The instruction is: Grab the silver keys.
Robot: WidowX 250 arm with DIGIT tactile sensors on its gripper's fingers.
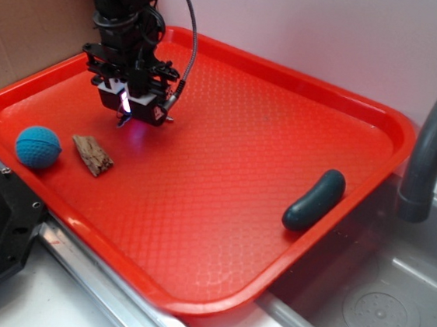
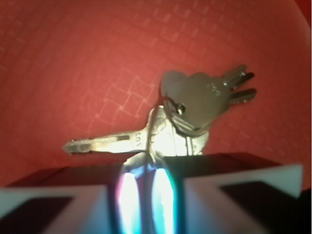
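The silver keys (image 2: 195,100) are a small bunch of flat metal keys on wire rings, filling the middle of the wrist view against the red tray (image 2: 73,58). One long key points left and the others fan out to the right. My gripper (image 2: 145,170) is shut on the bunch, its glowing pads pinching a key from both sides. In the exterior view the gripper (image 1: 127,113) stands over the tray's back left part, and only a sliver of the keys (image 1: 123,121) shows under its fingertips. I cannot tell whether the keys touch the tray.
A blue ball (image 1: 37,148) and a brown wood chip (image 1: 93,155) lie left and in front of the gripper on the red tray (image 1: 305,87). A dark green oblong object (image 1: 314,199) rests by the tray's right rim. A grey faucet (image 1: 431,147) and sink (image 1: 375,305) lie to the right.
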